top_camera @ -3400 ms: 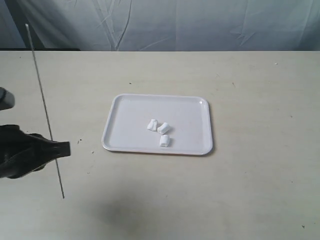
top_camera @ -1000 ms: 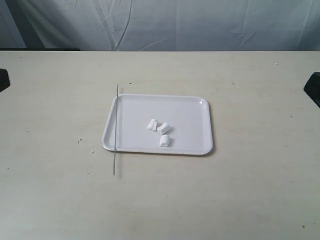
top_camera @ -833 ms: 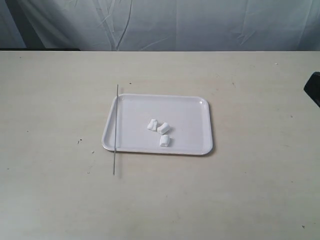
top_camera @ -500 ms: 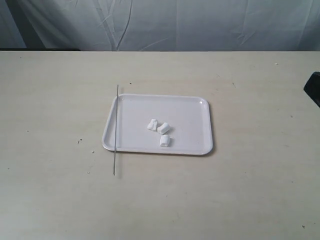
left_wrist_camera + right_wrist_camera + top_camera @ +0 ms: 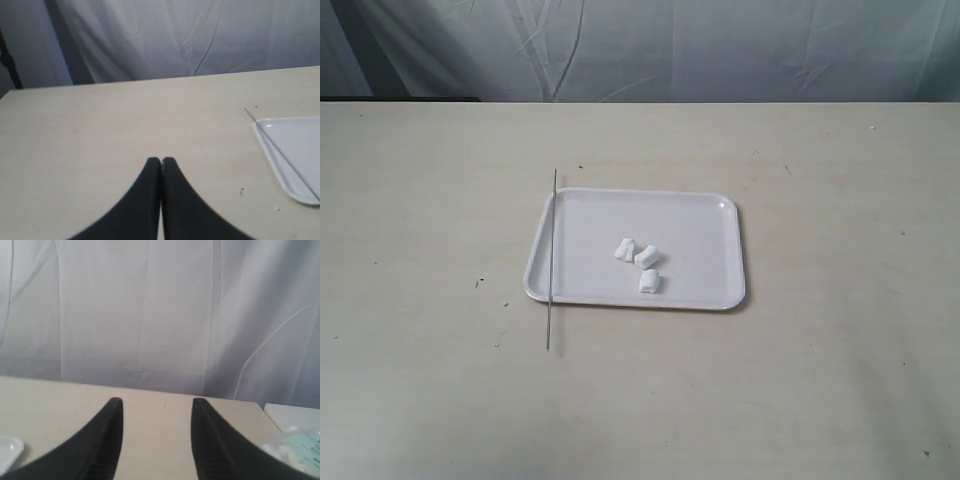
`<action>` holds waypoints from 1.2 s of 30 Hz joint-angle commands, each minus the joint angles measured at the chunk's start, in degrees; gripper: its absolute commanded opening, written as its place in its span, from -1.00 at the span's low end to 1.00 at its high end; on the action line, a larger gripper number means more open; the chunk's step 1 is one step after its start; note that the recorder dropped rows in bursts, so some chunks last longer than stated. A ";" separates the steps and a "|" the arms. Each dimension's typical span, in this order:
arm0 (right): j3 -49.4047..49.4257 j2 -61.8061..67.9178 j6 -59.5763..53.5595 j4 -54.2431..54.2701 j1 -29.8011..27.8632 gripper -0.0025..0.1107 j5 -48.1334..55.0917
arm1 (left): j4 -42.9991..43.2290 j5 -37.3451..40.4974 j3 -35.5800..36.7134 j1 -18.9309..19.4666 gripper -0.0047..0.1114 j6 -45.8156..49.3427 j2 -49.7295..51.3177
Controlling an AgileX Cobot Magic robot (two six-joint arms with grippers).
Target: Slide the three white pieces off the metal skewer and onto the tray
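Observation:
The three white pieces (image 5: 640, 263) lie loose in a small cluster near the middle of the white tray (image 5: 700, 215). The thin metal skewer (image 5: 551, 260) lies bare across the tray's left rim, its near end on the table. In the left wrist view the skewer (image 5: 280, 150) runs along the tray (image 5: 295, 150) edge, well off to the side of my left gripper (image 5: 161, 160), which is shut with nothing in it. My right gripper (image 5: 156, 402) is open and empty, far from the tray. Neither arm shows in the exterior view.
A pale table (image 5: 820, 380) carries everything, with a grey cloth backdrop (image 5: 720, 50) behind its far edge. In the right wrist view a white corner of the tray (image 5: 7, 450) shows on one side and a packet-like object (image 5: 300, 445) on the other.
The skewer, earlier held up by the left gripper, lies across the tray's rim. Both arms have since drawn out of the exterior view, the right one last. The white pieces have not moved.

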 commanded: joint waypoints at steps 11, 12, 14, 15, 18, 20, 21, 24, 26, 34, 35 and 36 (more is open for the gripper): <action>5.46 -0.40 37.45 -25.55 -8.73 -0.22 1.08 | -0.29 -1.48 9.52 5.01 -0.92 -0.55 -9.94; 5.46 -1.09 38.99 -28.72 -9.21 -0.22 2.84 | -1.21 -1.36 9.52 5.01 -0.92 1.67 -9.94; 5.46 -3.10 43.81 -34.64 -10.88 -0.22 6.85 | -4.87 -1.36 9.52 5.01 -0.92 4.88 -9.94; 5.46 -3.81 45.89 -37.18 -11.67 -0.22 8.06 | -6.33 -1.36 9.52 5.01 -0.92 5.92 -9.94; 5.46 -7.92 51.40 -43.44 -15.85 -0.22 15.75 | -7.27 -1.36 9.52 5.01 -0.92 7.08 -10.03; 5.46 -10.87 55.28 -49.80 -16.89 -0.22 21.91 | -7.27 -1.36 9.52 5.01 -0.92 7.08 -10.03; 5.46 -12.90 58.03 -52.61 -16.89 -0.22 25.24 | -7.27 -1.36 9.52 5.01 -0.92 7.08 -10.03; 5.46 -18.76 62.91 -60.78 -16.89 -0.22 34.92 | -7.27 -1.36 9.52 5.01 -0.92 7.08 -10.03; 5.46 -20.63 67.36 -65.45 -16.89 -0.22 40.02 | -7.27 -1.47 9.52 5.01 -0.92 7.09 -10.03; 5.46 -20.63 73.26 -67.95 -16.89 -0.22 40.26 | -7.27 -1.47 9.52 5.01 -0.92 7.09 -10.03; 5.46 -20.63 73.26 -67.95 -16.89 -0.22 40.26 | -7.27 -1.47 9.52 5.01 -0.92 7.09 -10.03; 5.46 -20.63 73.26 -68.11 -16.89 -0.22 40.26 | -7.27 -1.47 9.52 5.01 -0.92 7.09 -10.03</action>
